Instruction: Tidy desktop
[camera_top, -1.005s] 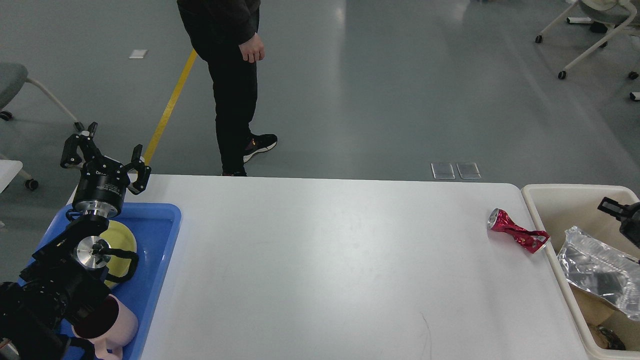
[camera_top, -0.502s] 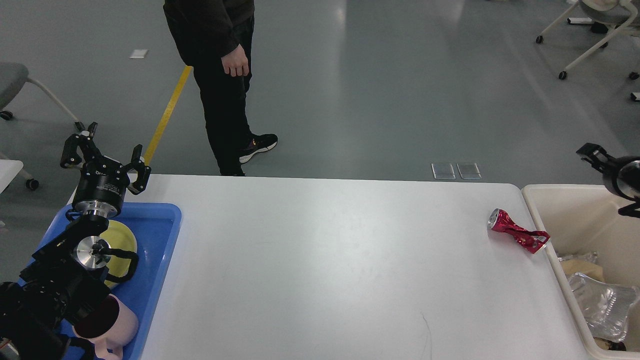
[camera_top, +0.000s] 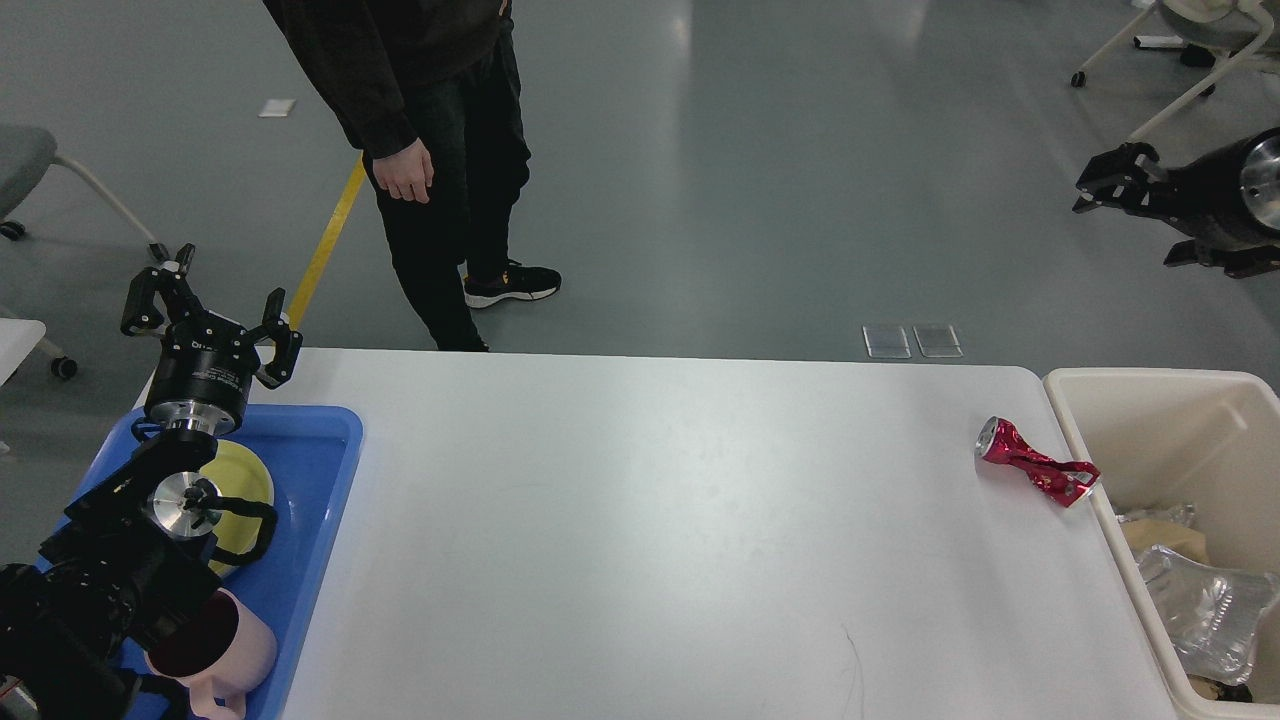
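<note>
The white desktop fills the middle of the head view. A crushed red can lies on it near the right edge, beside the cream bin. My left gripper is open and empty, raised over the far end of the blue tray at the left. My right gripper is held high above the floor beyond the bin, well above and to the right of the can; its fingers look apart and hold nothing.
The blue tray holds a yellow-green plate and a pink mug. The bin holds crumpled clear foil packaging. A person in black stands just behind the table's far left edge. Office chairs stand at far left and far right.
My right gripper has risen up and back from over the bin. The foil packaging has dropped lower into the bin. The person has leaned forward and to the left. The left arm has not moved.
</note>
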